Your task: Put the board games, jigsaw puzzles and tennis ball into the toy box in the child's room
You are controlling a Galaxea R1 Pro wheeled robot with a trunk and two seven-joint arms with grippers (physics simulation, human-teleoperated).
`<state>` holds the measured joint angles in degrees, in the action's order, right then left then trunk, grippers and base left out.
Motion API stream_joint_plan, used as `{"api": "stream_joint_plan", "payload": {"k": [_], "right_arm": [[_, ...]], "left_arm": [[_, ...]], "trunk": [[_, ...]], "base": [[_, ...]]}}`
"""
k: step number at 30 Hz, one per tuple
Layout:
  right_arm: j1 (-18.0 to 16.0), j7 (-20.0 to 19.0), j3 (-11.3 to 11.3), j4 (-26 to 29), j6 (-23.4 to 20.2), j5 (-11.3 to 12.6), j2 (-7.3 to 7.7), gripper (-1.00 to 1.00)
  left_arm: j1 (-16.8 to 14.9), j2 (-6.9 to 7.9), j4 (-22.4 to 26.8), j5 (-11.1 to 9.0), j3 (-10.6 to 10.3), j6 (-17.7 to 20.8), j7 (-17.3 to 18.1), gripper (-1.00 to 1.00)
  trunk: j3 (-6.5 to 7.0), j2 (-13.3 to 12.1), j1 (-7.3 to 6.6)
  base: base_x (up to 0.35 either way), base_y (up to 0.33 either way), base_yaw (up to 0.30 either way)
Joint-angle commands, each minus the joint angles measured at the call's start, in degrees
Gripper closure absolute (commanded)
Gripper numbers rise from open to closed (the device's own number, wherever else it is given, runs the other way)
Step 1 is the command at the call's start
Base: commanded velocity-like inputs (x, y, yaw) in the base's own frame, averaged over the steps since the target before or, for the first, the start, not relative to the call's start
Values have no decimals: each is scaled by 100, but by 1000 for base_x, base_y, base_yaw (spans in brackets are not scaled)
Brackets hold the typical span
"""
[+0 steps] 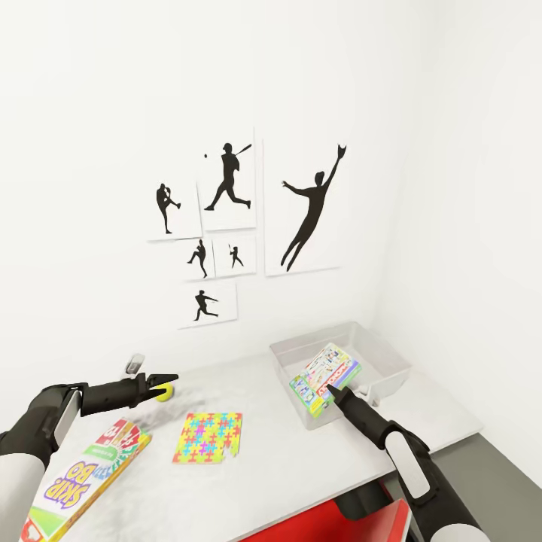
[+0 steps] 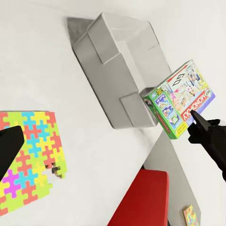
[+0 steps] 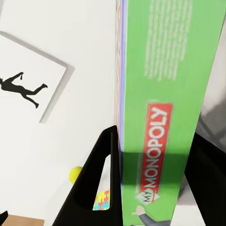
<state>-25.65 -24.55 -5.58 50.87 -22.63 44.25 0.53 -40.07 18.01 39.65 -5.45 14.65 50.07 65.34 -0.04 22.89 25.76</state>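
Note:
My right gripper (image 1: 332, 391) is shut on the green-edged Monopoly board game (image 1: 325, 378), held tilted over the front part of the light grey toy box (image 1: 391, 360). The right wrist view has its fingers (image 3: 96, 174) clamped on the box's green edge (image 3: 165, 94). The tennis ball (image 1: 161, 391) sits on the white table (image 1: 263, 467), right beside my open left gripper (image 1: 167, 381) and not between its fingers. One jigsaw puzzle (image 1: 208, 436) lies flat mid-table. A Skip-Bo board game (image 1: 86, 474) lies under my left forearm. A second puzzle (image 2: 190, 217) rests on a grey surface past the table's edge.
A white wall with baseball silhouette prints (image 1: 226, 226) stands directly behind the table, and a second wall closes the right side. A red chair (image 1: 376, 519) is tucked under the table's front edge. A small grey-white object (image 1: 135, 366) stands by the wall.

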Motion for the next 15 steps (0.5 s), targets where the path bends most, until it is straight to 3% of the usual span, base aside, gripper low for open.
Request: {"api": "stream_joint_plan", "payload": {"k": [1, 9, 15], "right_arm": [[-2, -8, -22, -6, -31, -11, 0, 100], [-2, -6, -22, -6, -31, -5, 0, 100], [-2, -6, -22, -6, -31, -4, 0, 100]], "left_arm": [[-1, 2, 0, -18, 3, 38, 5, -100], [-1, 1, 1, -18, 7, 38, 5, -100], [-1, 1, -1, -19, 4, 38, 5, -100]], "trunk": [[-3, 3, 3], [-3, 3, 3], [-3, 3, 3]], "base": [[0, 0, 0], [0, 0, 0], [100, 0, 0]]}}
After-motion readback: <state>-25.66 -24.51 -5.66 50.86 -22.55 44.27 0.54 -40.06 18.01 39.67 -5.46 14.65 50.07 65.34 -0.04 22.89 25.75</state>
